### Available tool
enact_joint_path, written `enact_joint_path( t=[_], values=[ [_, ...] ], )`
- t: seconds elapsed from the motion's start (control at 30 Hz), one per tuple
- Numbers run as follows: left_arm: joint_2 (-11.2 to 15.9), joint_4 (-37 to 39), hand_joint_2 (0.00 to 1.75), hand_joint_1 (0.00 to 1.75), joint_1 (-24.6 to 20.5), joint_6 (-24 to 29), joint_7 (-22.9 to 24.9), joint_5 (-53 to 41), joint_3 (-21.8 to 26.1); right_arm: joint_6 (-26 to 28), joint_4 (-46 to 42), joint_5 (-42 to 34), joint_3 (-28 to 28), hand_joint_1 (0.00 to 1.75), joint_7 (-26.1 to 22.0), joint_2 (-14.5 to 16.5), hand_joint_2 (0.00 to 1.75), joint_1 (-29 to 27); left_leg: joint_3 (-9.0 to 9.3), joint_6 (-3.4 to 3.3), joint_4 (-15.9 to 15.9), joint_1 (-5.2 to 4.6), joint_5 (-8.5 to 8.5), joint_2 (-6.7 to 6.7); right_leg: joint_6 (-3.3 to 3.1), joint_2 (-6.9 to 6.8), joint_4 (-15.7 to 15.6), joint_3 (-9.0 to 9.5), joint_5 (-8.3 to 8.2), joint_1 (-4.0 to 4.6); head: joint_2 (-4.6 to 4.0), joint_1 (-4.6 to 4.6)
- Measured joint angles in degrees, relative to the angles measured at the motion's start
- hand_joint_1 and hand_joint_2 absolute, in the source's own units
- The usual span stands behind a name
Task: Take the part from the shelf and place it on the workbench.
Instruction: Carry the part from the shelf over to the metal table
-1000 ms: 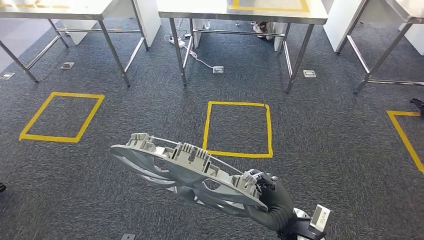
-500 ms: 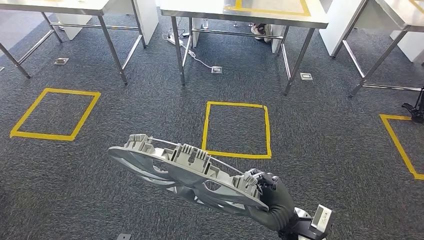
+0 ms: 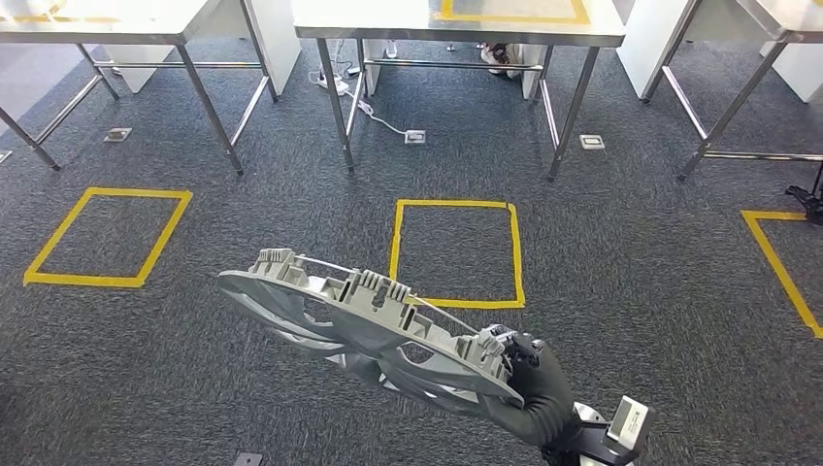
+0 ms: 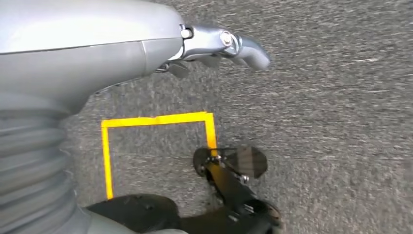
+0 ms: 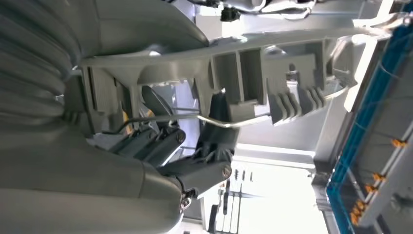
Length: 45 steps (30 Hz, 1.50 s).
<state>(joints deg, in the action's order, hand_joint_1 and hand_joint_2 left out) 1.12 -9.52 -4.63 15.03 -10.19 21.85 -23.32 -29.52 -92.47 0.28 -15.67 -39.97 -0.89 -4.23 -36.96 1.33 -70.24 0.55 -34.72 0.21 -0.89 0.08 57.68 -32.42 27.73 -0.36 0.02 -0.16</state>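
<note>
Held up over grey carpet (image 3: 631,291) by right hand (image 3: 529,388), fingers wrapped round its 4 o'clock end: long grey plastic part (image 3: 364,325), ribbed, with round openings. Left hand (image 4: 214,46) hanging, open and empty.

Matt grey moulded-plastic part (image 3: 369,325), rough dark carpet floor (image 3: 631,291), brushed-metal workbench (image 3: 456,24) legs, glossy yellow tape square (image 3: 456,252)

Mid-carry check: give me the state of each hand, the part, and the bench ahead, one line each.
Right hand: grips one end of the part, fingers wrapped around it.
Grey part: held off the floor, extending out to the robot's left, not yet on a bench.
Left hand: hangs over the carpet, holding nothing.
Steel workbench: ahead across the carpet, nothing placed on its visible edge.
</note>
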Motion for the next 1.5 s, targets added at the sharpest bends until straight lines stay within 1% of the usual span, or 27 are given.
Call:
enact_joint_path(
  t=[0.03, 0.07, 0.1, 0.17, 0.2, 0.27, 0.37, 0.43, 0.5, 0.57, 0.6, 0.63, 0.67, 0.73, 0.77, 0.9, 0.97, 1.03, 1.07, 1.1, 1.13, 1.2, 1.23, 1.27, 1.4, 1.43, 1.5],
  values=[
    [0.0, 0.0, 1.75, 0.00, 0.1, 0.0, 0.0, 0.0, 0.0, -0.1, 0.0, 0.0, 0.0, 1.75, 0.0, 0.0, 1.75, 0.0, -1.96, 0.14, -3.1, 0.03, -0.72, 0.00, -0.08, 0.08, 0.0, 0.18, 0.21, 0.02, 0.00, -0.08],
    [0.0, 0.0, 1.75, 0.00, 0.2, 0.0, 0.0, 0.1, 0.0, -0.3, 0.0, 0.0, 0.0, 1.75, 0.0, 0.0, 1.75, -0.1, -3.12, 0.20, -4.4, 0.03, -0.32, 0.00, -0.06, 0.20, 0.0, 0.42, 0.47, 0.03, 0.00, -0.13],
    [0.1, 0.0, 1.75, 0.00, 0.3, 0.0, 0.0, 0.2, 0.0, -0.4, 0.0, -0.1, 0.0, 1.75, 0.0, 0.0, 1.75, -0.1, -3.13, 0.18, -3.5, 0.04, 1.18, -0.01, 0.03, 0.33, 0.0, 0.76, 0.77, 0.02, 0.00, -0.21],
    [0.1, 0.1, 1.75, 0.00, 0.4, 0.0, 0.0, 0.3, 0.0, -0.5, 0.0, -0.1, 0.0, 1.75, 0.0, 0.0, 1.75, 0.0, -0.34, -0.09, 3.7, 0.03, 5.71, -0.01, 0.38, 0.48, 0.0, 1.71, 1.54, 0.00, 0.00, -0.35],
    [0.2, 0.1, 1.75, 0.00, 0.4, 0.0, 0.0, 0.3, 0.0, -0.5, 0.0, -0.2, 0.0, 1.75, 0.0, 0.0, 1.75, 0.1, 1.34, -0.37, 7.4, -0.04, 7.10, -0.03, 0.65, 0.51, 0.1, 2.10, 1.98, 0.10, 0.00, -0.42],
    [0.2, 0.1, 1.75, 0.00, 0.3, 0.0, 0.0, 0.3, 0.0, -0.4, 0.1, -0.3, 0.0, 1.75, 0.0, 0.0, 1.75, 0.3, 3.08, -1.13, 11.2, -0.20, 7.69, -0.09, 1.32, 0.53, 0.2, 2.53, 2.47, 0.28, 0.00, -0.38],
    [0.2, 0.1, 1.75, 0.00, 0.4, 0.0, 0.0, 0.3, 0.0, 0.1, 0.1, -0.2, 0.0, 1.75, 0.0, 0.0, 1.75, 0.5, 3.67, -2.37, 11.6, -0.16, 7.09, -0.20, 2.31, 0.50, 1.0, 2.73, 2.58, 0.32, 0.00, -0.22],
    [0.2, 0.1, 1.75, 0.00, 0.4, 0.0, -0.1, 0.3, 0.0, 0.7, 0.1, -0.5, 0.0, 1.75, 0.0, 0.0, 1.75, 0.6, 4.55, -3.04, 11.8, 0.01, 6.75, -0.24, 2.88, 0.35, 4.6, 1.02, 4.14, 0.20, 0.00, 0.03],
    [0.3, 0.1, 1.75, 0.00, 0.4, 0.0, -0.1, 0.3, 0.0, 1.5, 0.1, -1.0, 0.0, 1.75, 0.0, 0.0, 1.75, 0.7, 5.13, -3.32, 11.9, 0.01, 6.19, -0.24, 3.27, 0.27, 11.8, -3.47, 6.97, 0.09, 0.00, 0.32],
    [0.3, 0.1, 1.75, 0.00, 0.5, 0.0, -0.2, 0.5, 0.0, 2.6, 0.1, -1.0, 0.0, 1.75, 0.0, 0.0, 1.75, 0.7, 5.85, -3.27, 11.8, 0.00, 5.49, -0.24, 3.36, 0.26, 16.7, -7.61, 7.79, 0.03, 0.00, 0.43],
    [0.3, 0.1, 1.75, 0.00, 0.6, 0.0, -0.2, 0.6, 0.0, 3.2, 0.1, -0.9, 0.1, 1.75, 0.0, 0.0, 1.75, 0.7, 6.39, -3.20, 11.8, 0.00, 5.08, -0.27, 3.29, 0.24, 16.2, -8.25, 6.47, 0.03, 0.00, 0.49],
    [0.3, 0.1, 1.75, 0.00, 0.6, 0.0, -0.2, 0.7, 0.0, 3.9, 0.1, -0.7, 0.1, 1.75, 0.0, 0.0, 1.75, 0.7, 7.04, -3.12, 11.8, 0.01, 4.64, -0.30, 3.16, 0.21, 13.6, -7.80, 4.12, 0.03, 0.00, 0.54],
    [0.2, 0.1, 1.75, 0.00, 0.6, 0.0, -0.2, 0.7, 0.0, 4.4, 0.1, -0.5, 0.1, 1.75, 0.0, 0.0, 1.75, 0.8, 7.61, -2.99, 11.9, 0.01, 4.15, -0.33, 2.93, 0.14, 9.6, -6.64, 1.13, 0.04, 0.00, 0.62],
    [0.2, 0.1, 1.75, 0.00, 0.6, 0.1, -0.2, 0.8, 0.0, 5.4, 0.3, -0.1, 0.1, 1.75, 0.0, 0.1, 1.75, 1.1, 8.50, -2.46, 11.9, -0.09, 3.30, -0.35, 2.31, -0.07, 3.3, -4.64, -1.69, 0.29, 0.00, 0.70],
    [0.2, 0.1, 1.75, 0.00, 0.6, 0.1, -0.2, 0.8, 0.0, 5.7, 0.4, 0.1, 0.1, 1.75, 0.0, 0.2, 1.75, 1.3, 8.70, -2.07, 12.0, -0.14, 2.96, -0.34, 1.90, -0.14, 1.8, -4.20, -2.10, 0.44, 0.00, 0.73],
    [0.1, 0.1, 1.75, 0.00, 0.5, 0.3, -0.2, 1.0, 0.0, 6.9, 1.0, 0.9, -0.1, 1.75, 0.0, 0.5, 1.75, 1.6, 9.15, -0.59, 10.6, -0.16, 2.54, -0.29, 0.30, -0.12, 1.1, -2.98, -1.63, 0.38, 0.00, 0.60],
    [0.1, 0.1, 1.75, 0.00, 0.5, 0.3, -0.2, 1.2, 0.0, 7.9, 1.1, 1.4, -0.3, 1.75, 0.0, 0.9, 1.75, 1.7, 6.20, -0.13, 5.3, -0.06, 0.86, -0.30, -0.31, -0.13, 0.9, -2.08, -1.21, 0.26, 0.00, 0.30],
    [0.0, 0.1, 1.75, 0.00, 0.6, 0.3, -0.2, 1.3, 0.0, 8.6, 1.3, 1.6, -0.8, 1.75, 0.1, 1.3, 1.75, 1.7, 1.43, 0.17, -1.9, -0.03, -1.90, -0.30, -0.71, -0.05, 0.9, -1.47, -0.58, 0.37, 0.00, -0.01],
    [0.0, 0.1, 1.75, 0.00, 0.7, 0.3, -0.2, 1.4, 0.0, 8.6, 1.4, 1.5, -1.1, 1.75, 0.2, 1.5, 1.75, 1.6, -0.39, 0.23, -3.8, -0.02, -2.46, -0.30, -0.79, 0.06, 0.9, -1.08, -0.24, 0.43, 0.00, -0.08],
    [0.0, 0.1, 1.75, 0.00, 0.8, 0.3, -0.2, 1.4, 0.0, 8.5, 1.5, 1.4, -1.3, 1.75, 0.4, 1.5, 1.75, 1.5, -1.28, 0.17, -3.9, -0.03, -1.70, -0.31, -0.80, 0.19, 0.9, -0.59, 0.12, 0.48, 0.00, -0.16],
    [0.0, 0.1, 1.75, 0.00, 0.9, 0.3, -0.2, 1.5, 0.0, 8.3, 1.7, 1.2, -1.6, 1.75, 0.6, 1.5, 1.75, 1.4, -1.18, 0.04, -1.7, -0.04, 0.49, -0.31, -0.77, 0.31, 0.9, 0.00, 0.53, 0.50, 0.00, -0.25],
    [0.0, 0.2, 1.75, 0.00, 1.0, 0.3, -0.3, 1.5, 0.0, 8.1, 1.9, 0.7, -1.8, 1.75, 0.6, 1.6, 1.75, 1.4, 0.68, -0.44, 5.7, -0.15, 6.02, -0.32, -0.54, 0.39, 0.9, 1.15, 1.34, 0.57, 0.00, -0.37],
    [0.1, 0.2, 1.75, 0.00, 1.0, 0.4, -0.3, 1.5, 0.0, 8.1, 1.9, 0.5, -1.9, 1.75, 0.5, 1.7, 1.75, 1.5, 1.50, -0.68, 8.7, -0.28, 7.23, -0.32, -0.34, 0.39, 1.0, 1.44, 1.68, 0.61, 0.00, -0.44],
    [0.1, 0.2, 1.75, 0.00, 0.9, 0.4, -0.4, 1.5, 0.0, 8.1, 2.0, 0.3, -1.9, 1.75, 0.4, 1.7, 1.75, 1.6, 1.97, -0.95, 10.4, -0.41, 7.86, -0.33, -0.07, 0.38, 1.0, 1.56, 1.94, 0.65, 0.00, -0.48],
    [0.0, 0.1, 1.75, 0.00, 1.0, 0.4, -0.5, 1.5, 0.0, 8.1, 2.1, 0.1, -2.3, 1.75, 0.2, 1.8, 1.75, 1.9, 2.56, -2.06, 11.3, -0.24, 8.32, -0.34, 1.26, 0.31, 1.6, 1.63, 3.04, 0.71, 0.00, -0.44],
    [-0.1, 0.1, 1.75, 0.00, 0.9, 0.4, -0.5, 1.5, 0.0, 8.2, 2.1, 0.1, -2.3, 1.75, 0.2, 1.8, 1.75, 2.1, 2.70, -2.35, 11.5, -0.06, 8.37, -0.31, 1.59, 0.27, 3.1, 0.98, 3.99, 0.67, 0.00, -0.29],
    [-0.1, 0.1, 1.75, 0.00, 0.7, 0.4, -0.5, 1.5, 0.0, 8.2, 2.2, 0.1, -2.4, 1.75, 0.2, 1.8, 1.75, 2.4, 2.85, -2.75, 11.7, 0.05, 8.26, -0.28, 2.18, 0.21, 9.5, -2.33, 7.17, 0.39, 0.00, 0.09]
  ],
)
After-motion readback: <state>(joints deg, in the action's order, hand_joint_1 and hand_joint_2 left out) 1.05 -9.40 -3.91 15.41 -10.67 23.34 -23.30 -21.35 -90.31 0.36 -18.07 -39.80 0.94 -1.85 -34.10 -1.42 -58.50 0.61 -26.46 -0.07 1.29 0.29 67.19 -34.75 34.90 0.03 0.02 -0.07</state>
